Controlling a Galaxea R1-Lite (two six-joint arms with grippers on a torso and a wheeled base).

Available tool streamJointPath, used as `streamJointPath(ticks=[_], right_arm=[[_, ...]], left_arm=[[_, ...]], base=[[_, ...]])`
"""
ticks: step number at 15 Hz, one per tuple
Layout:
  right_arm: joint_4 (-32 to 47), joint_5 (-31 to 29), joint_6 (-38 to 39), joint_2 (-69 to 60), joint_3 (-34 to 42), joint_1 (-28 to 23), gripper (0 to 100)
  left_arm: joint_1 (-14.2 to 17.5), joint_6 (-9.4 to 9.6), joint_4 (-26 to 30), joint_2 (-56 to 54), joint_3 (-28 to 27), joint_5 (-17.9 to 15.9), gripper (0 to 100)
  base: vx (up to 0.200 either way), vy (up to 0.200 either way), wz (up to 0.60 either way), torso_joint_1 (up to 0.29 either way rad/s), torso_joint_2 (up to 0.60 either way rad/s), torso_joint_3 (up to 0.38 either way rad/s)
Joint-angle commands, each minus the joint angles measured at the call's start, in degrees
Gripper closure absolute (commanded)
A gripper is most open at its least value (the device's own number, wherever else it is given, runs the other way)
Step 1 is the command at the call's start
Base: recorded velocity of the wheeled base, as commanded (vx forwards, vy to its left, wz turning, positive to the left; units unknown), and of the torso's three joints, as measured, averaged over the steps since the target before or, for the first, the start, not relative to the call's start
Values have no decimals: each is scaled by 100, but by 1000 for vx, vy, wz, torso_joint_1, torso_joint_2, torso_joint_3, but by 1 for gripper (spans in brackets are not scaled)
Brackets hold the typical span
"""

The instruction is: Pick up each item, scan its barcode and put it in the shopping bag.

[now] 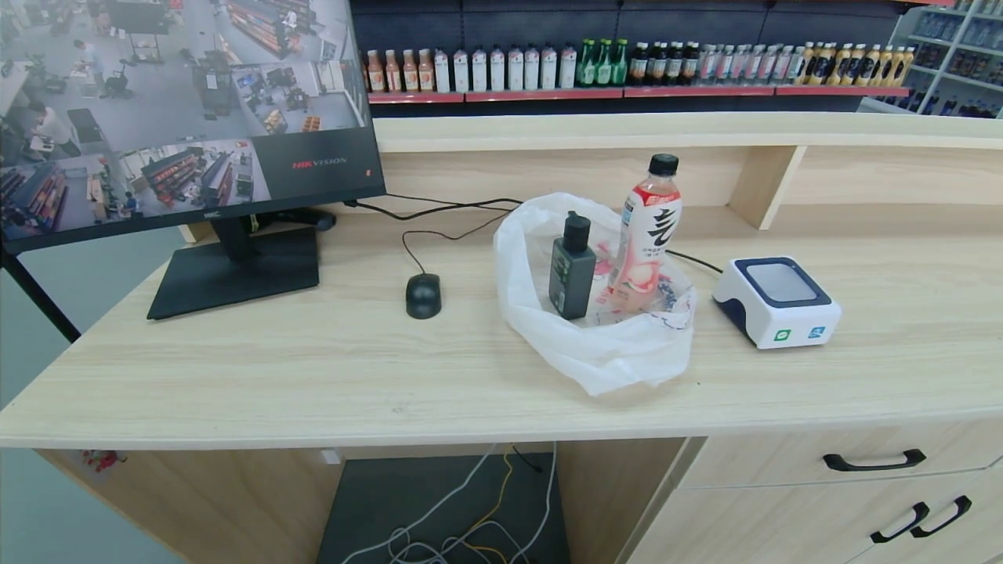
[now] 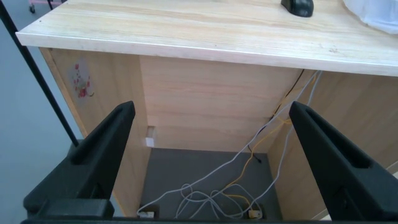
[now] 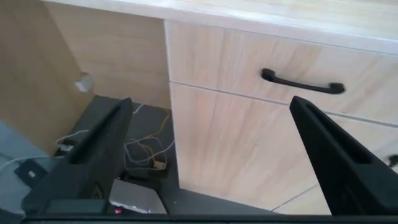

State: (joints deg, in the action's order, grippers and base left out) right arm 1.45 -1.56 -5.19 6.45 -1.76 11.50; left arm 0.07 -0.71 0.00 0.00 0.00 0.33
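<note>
- Left gripper (image 2: 211, 155) is hanging below the counter's edge, facing the open knee space, jaws spread wide and holding nothing.
- Right gripper (image 3: 211, 155) is sitting equally low before the drawer fronts, also released and empty.
- We are judging the bagging as done or nearly so. Both items are standing upright inside the shopping bag (image 1: 595, 348), and we are seeing no loose item on the counter.
- If either arm is going up again, we are advising a rise clear of the counter's front lip and of the drawer handle (image 3: 303, 83). It should then approach the bag from above, because a sideways brush on the thin plastic could topple the taller bottle.
- Counter (image 1: 313, 368) is showing pale wood grain, flat and dry-looking, with a raised ledge along its back.
- Shelf (image 1: 627, 74) of drink bottles is running across the room behind the counter.
- Monitor (image 1: 157, 117) is standing at the far left, showing camera feeds.
- Shopping bag is slumping open at mid-counter, white and thin.
- Pink drink bottle (image 1: 646, 235) is standing on the right side of the bag.
- Scanner (image 1: 776, 301) is sitting near the bag's right side, window facing up.
- Dark pump bottle (image 1: 571, 270) is standing just left of the pink one.
- Mouse (image 1: 423, 296) is lying between the monitor and the bag.
- Cables (image 2: 211, 193) are trailing on the floor under the counter.
</note>
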Motion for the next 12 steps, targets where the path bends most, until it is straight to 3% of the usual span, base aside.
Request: streamJointPath(ticks=[1,12], right_arm=[[-31,-11,1,-100,17,-587,0],[-145,-187,291,-179,158,-868,0]], left_arm=[[1,-8,0,0,0,2,0],[1,-8,0,0,0,2,0]], base=[[0,0,0,0,0,0],[0,0,0,0,0,0]])
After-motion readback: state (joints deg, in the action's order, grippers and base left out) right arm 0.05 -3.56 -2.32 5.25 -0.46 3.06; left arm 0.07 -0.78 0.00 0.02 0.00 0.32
